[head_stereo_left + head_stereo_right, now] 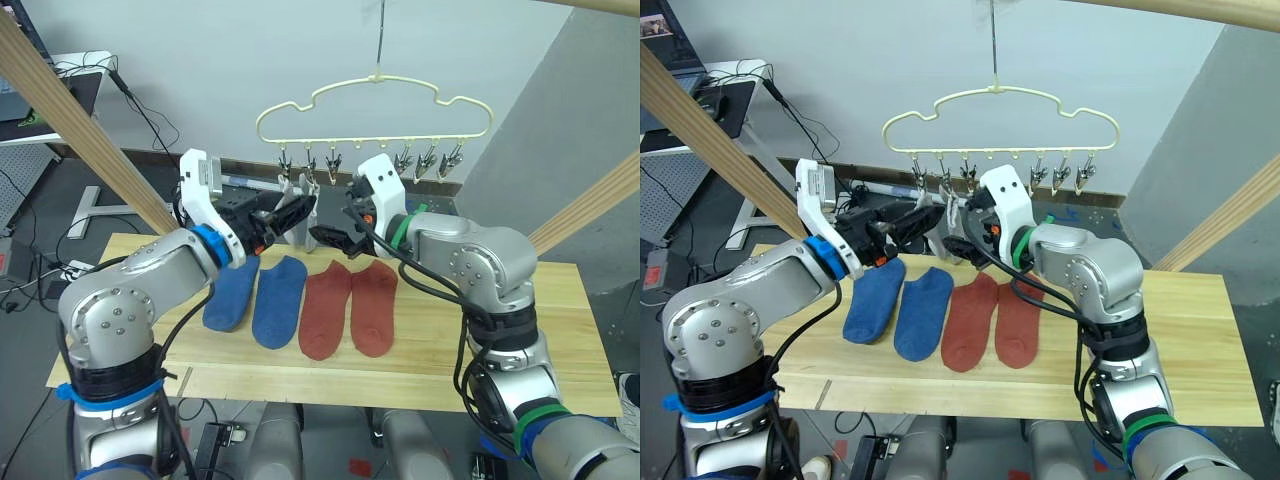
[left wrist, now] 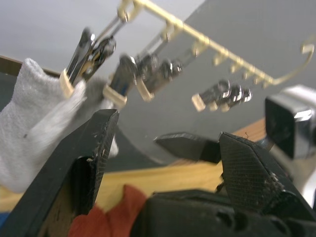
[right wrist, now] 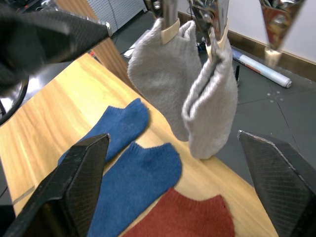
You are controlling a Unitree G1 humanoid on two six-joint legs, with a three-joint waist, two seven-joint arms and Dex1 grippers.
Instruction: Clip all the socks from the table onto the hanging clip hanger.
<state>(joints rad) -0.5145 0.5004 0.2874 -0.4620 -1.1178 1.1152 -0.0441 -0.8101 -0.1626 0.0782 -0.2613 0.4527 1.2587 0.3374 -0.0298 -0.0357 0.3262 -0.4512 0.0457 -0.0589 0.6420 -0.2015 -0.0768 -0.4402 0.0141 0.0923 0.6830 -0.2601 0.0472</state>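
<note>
Socks counted six: two blue socks [image 1: 255, 293] and two rust-red socks [image 1: 349, 306] laid on desk [image 1: 560, 330], two grey socks [image 3: 192, 94] clipped to clip hanger [image 1: 375, 112]; left gripper [image 2: 168, 143] and right gripper [image 3: 177, 182] raised before hanger, fingers spread, nothing held.

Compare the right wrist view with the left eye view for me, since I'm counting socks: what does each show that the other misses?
Right wrist view but not left eye view: two grey socks hanging clearly from clips. Left eye view but not right wrist view: the whole clip hanger, two rust-red socks side by side, the whole table, and both arms raised. Shared: two blue socks lying flat on the table.
</note>
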